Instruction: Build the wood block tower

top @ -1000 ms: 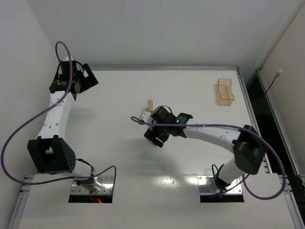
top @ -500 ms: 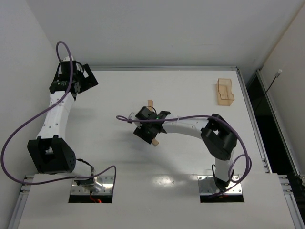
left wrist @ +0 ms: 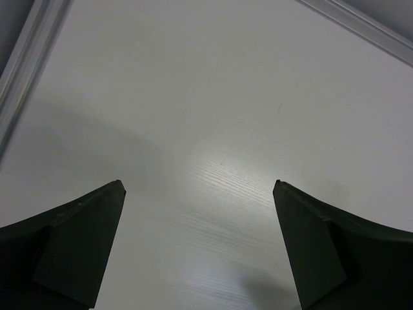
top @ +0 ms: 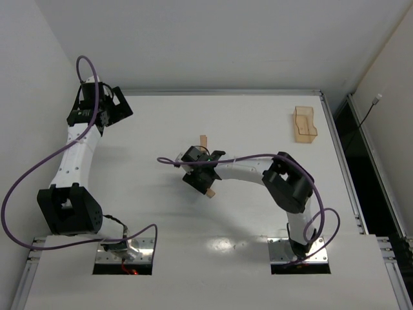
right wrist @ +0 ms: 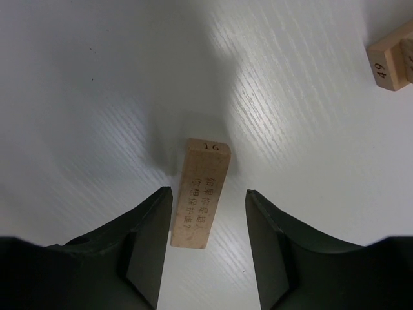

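Note:
A tan wood block (right wrist: 200,194) marked 16 lies flat on the white table between the jaws of my right gripper (right wrist: 208,192). The jaws are open, with the left finger close to the block and a gap on the right. In the top view the right gripper (top: 200,173) is at the table's middle and the block's end (top: 210,192) sticks out below it. Another tan block (right wrist: 389,59) marked 49 sits at the upper right of the right wrist view, and shows in the top view (top: 203,141) just beyond the gripper. My left gripper (left wrist: 197,184) is open and empty over bare table at the far left corner (top: 106,106).
A translucent orange tray (top: 304,124) stands at the far right of the table. A metal rail (top: 219,92) runs along the table's far edge, and another (left wrist: 29,58) shows near the left gripper. The right arm's elbow (top: 287,181) is folded over the table's right half.
The right gripper has moved a little left and the right arm's elbow has swung in over the table. The block marked 16 has stayed in place. The left arm has not moved.

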Available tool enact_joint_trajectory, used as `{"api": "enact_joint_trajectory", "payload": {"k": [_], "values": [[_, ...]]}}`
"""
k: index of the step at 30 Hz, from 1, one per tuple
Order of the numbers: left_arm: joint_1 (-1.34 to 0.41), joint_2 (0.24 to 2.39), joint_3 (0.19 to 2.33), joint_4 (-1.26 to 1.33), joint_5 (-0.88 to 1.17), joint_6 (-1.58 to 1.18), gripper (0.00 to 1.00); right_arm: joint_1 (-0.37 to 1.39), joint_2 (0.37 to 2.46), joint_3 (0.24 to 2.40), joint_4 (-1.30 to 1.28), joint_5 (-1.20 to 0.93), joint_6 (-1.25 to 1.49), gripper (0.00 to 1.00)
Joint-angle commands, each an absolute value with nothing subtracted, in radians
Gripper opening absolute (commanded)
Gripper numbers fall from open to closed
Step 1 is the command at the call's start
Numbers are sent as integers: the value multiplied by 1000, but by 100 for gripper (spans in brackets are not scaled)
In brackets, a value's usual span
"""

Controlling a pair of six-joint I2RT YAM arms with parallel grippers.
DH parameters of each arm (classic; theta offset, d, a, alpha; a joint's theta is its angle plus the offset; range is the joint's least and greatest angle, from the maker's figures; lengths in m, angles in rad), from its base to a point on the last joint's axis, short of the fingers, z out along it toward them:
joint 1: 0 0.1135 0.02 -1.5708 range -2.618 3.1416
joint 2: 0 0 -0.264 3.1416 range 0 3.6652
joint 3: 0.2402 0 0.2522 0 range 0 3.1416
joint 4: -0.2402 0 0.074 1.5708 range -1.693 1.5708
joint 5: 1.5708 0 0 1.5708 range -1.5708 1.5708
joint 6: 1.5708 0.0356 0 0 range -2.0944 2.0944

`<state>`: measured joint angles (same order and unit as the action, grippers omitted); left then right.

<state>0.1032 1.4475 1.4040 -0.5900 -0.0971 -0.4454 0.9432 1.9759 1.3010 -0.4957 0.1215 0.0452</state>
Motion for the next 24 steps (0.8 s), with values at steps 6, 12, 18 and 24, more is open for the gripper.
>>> {"api": "enact_joint_trajectory", "payload": {"k": [6, 12, 18, 24], "values": [[101, 1440, 1414, -574, -95, -443, 99, 931, 2008, 1313, -492, 42, 60, 34], [101, 1440, 1414, -574, -95, -443, 99, 931, 2019, 1313, -502, 41, 60, 26], [101, 1450, 1414, -574, -95, -443, 99, 931, 1964, 1324, -511, 63, 69, 0], [101, 1421, 1387, -565, -149, -491, 99, 965, 1772, 1412, -535, -26, 121, 0]]}}
